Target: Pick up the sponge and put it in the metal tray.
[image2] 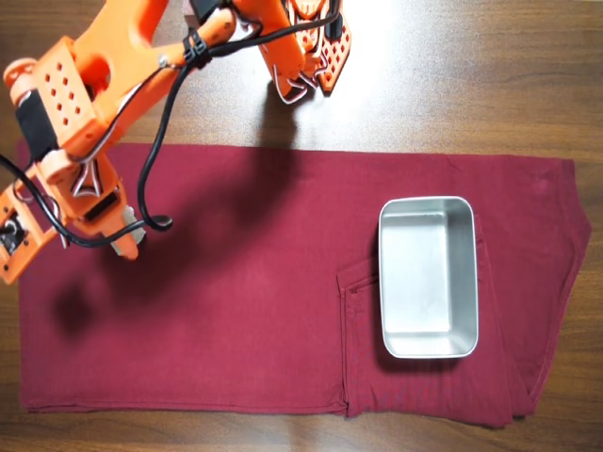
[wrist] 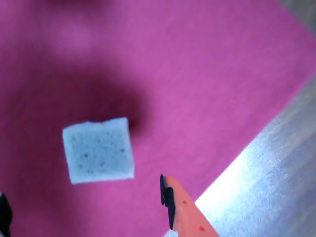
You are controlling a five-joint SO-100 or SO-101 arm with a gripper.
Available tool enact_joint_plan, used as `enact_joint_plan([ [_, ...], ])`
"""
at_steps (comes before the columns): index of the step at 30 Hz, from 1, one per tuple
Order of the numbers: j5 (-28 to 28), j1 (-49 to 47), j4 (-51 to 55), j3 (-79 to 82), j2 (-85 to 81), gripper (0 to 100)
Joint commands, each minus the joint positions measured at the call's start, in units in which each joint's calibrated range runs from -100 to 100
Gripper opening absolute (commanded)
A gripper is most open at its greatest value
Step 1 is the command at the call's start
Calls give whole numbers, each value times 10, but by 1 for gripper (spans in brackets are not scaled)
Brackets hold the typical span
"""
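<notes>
The sponge (wrist: 98,150), a small pale grey block, lies on the magenta cloth (wrist: 197,59) in the wrist view. My gripper (wrist: 84,197) is open above it. One orange fingertip (wrist: 173,195) shows to the sponge's lower right, and a dark finger edge shows at the bottom left corner. Neither finger touches the sponge. In the overhead view my orange arm (image2: 94,104) reaches over the cloth's left end and hides the sponge. The metal tray (image2: 429,282) sits empty on the right part of the cloth, far from the arm.
The dark red cloth (image2: 254,320) covers most of the wooden table (image2: 471,75). Its edge and the bare wood (wrist: 281,163) run close to the right of the sponge in the wrist view. The arm's base (image2: 301,47) stands at the top.
</notes>
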Motion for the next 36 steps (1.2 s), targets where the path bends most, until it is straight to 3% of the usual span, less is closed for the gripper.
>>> enact_joint_plan([
  [1,-15,-14,-3,-40,15,39],
  [14,-24,-22,-74,-46,118,38],
  [15,-24,-21,-74,-46,121,35],
  [16,-26,-21,-74,-46,121,25],
  [17,-28,-22,-74,-46,123,7],
  [18,-29,-22,-77,-46,125,0],
  [27,-21,-21,-65,-48,91,0],
  [31,-24,-115,25,-39,-98,0],
  [36,-59,-372,84,25,-273,0],
])
